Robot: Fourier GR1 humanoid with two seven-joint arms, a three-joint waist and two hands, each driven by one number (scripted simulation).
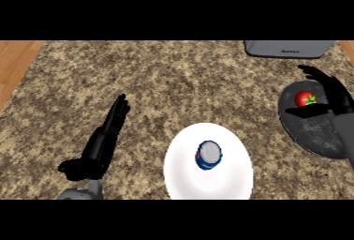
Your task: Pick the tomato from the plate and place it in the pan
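Observation:
A red tomato with a green stem lies in the dark grey pan at the right edge. My right hand hovers over the pan with its fingers spread wide, thumb below the tomato and fingers above it, none curled round it. A white plate sits at the front centre and carries a blue and white can. At the front left my left hand rests open, fingers straight and pointing away from me, apart from the plate.
A grey appliance stands at the back right edge of the speckled stone counter. A wooden floor strip shows past the counter's left edge.

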